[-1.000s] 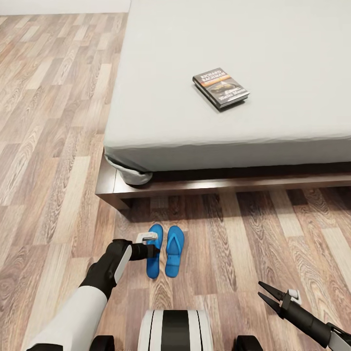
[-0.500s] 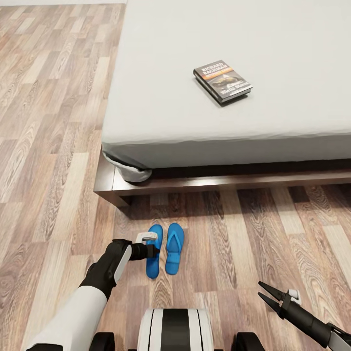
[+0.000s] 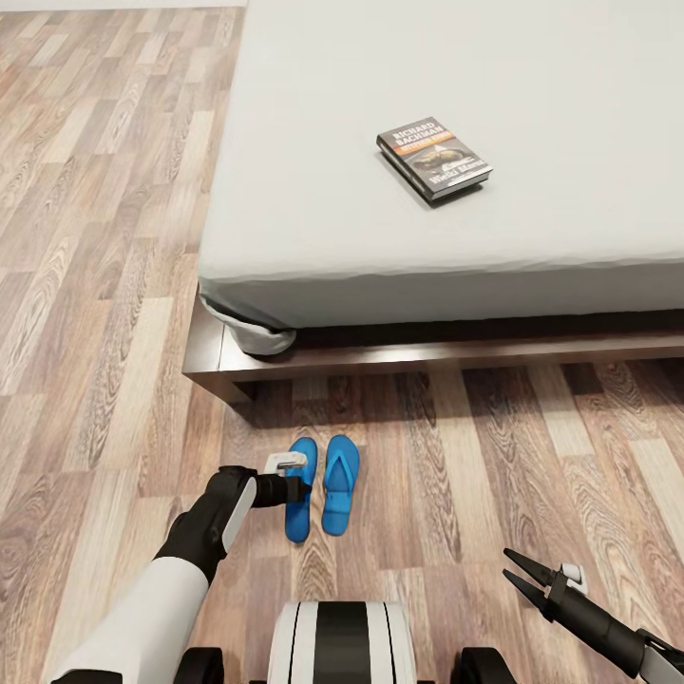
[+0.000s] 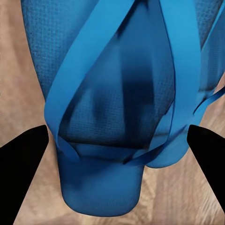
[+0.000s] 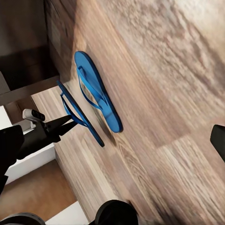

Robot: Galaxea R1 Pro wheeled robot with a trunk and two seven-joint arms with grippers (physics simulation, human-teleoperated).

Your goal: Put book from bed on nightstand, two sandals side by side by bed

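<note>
The left pincer point(image 3: 296, 489), fingers spread, partly hides the near sandal point(image 3: 300, 503) below it, its twin point(image 3: 339, 484) just beyond beside the bed point(image 3: 313, 247), where the book point(image 3: 433, 158) lies, while the right pincer point(image 3: 522, 573) gapes empty.

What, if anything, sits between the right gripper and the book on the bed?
Nothing visible stands in that line. The right gripper hangs open low over bare wood floor. The book lies alone on the mattress of the bed. Only the bed's frame edge and mattress side rise between them. The sandals lie off to the left.
</note>
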